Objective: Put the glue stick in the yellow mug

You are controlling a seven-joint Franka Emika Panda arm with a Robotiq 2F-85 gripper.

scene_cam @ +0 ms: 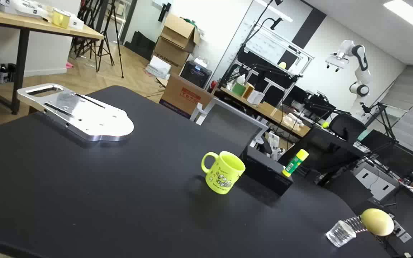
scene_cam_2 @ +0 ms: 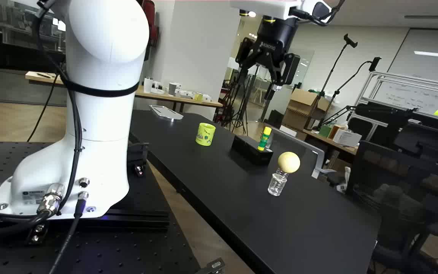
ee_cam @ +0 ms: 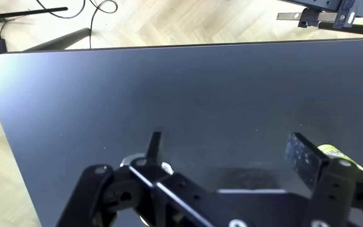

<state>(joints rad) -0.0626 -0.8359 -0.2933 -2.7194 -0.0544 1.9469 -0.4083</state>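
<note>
Glue stick (scene_cam_2: 264, 138), one, stands upright on black box (scene_cam_2: 246, 149), at six o'clock from the parted, unladen jaws in an exterior view.

In the wrist view, fingers (ee_cam: 305, 161) partly hide what seems the yellow mug (ee_cam: 335, 152).

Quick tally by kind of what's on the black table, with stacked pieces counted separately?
Yellow mug: 1
Glue stick: 1
Black box: 1
Metal plate: 1
Clear piece with ribbed neck: 1
Pale yellow rounded object: 1
Total: 6 visible
</note>
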